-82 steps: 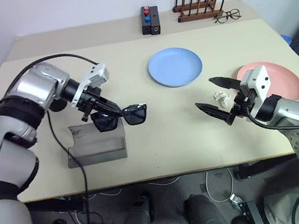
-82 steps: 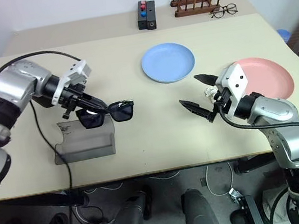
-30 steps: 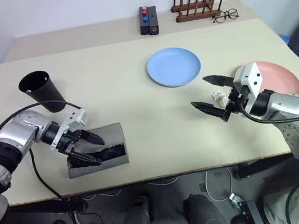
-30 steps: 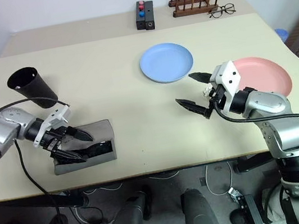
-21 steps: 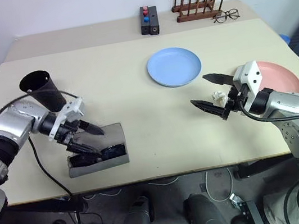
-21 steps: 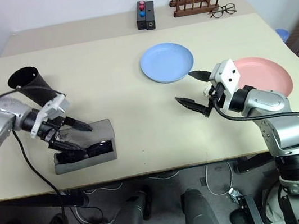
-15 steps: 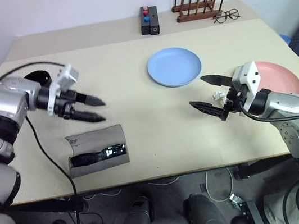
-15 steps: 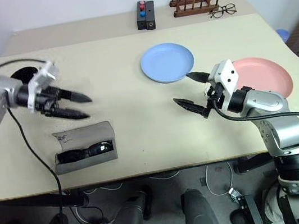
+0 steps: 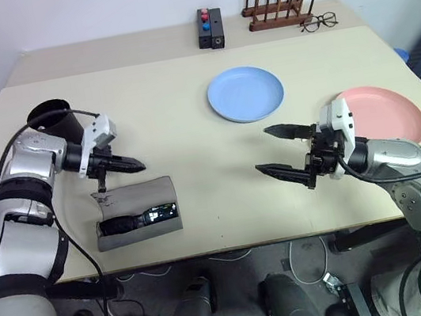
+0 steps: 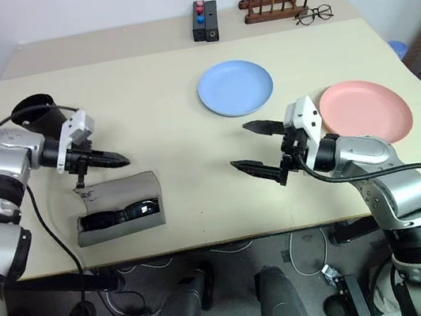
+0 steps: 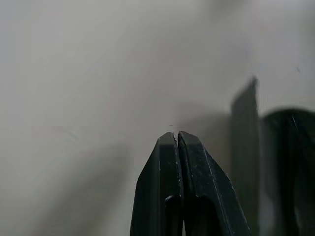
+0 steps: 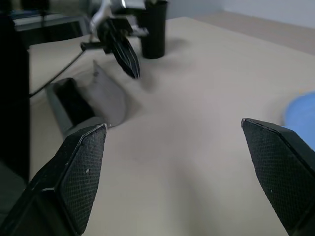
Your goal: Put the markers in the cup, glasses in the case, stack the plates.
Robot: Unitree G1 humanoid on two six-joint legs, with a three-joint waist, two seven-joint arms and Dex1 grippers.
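1. A beige table (image 9: 190,129) holds everything.
2. Blue plate (image 9: 246,94) and pink plate (image 9: 383,112) lie apart, unstacked.
3. Black cup (image 9: 53,121) stands at the table's left.
4. Grey case (image 9: 137,211) lies open, sunglasses (image 9: 136,219) inside.
5. Left gripper (image 9: 136,166), fingers clenched and empty, hovers over the table just behind the case's lid.
6. Right gripper (image 9: 280,149), fingers spread wide, empty, hovers beside the pink plate.

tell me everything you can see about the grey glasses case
The grey case is a flat rectangular box with a matte, felt-like surface, lying on the beige table near its front edge, on the robot's left. Its hinged lid stands open, tilted back away from the robot, with a small dark mark near one corner. The black sunglasses lie folded inside the tray. The shut left gripper hovers low over the table just behind the lid; whether it touches it cannot be told. The black cup stands apart behind it.
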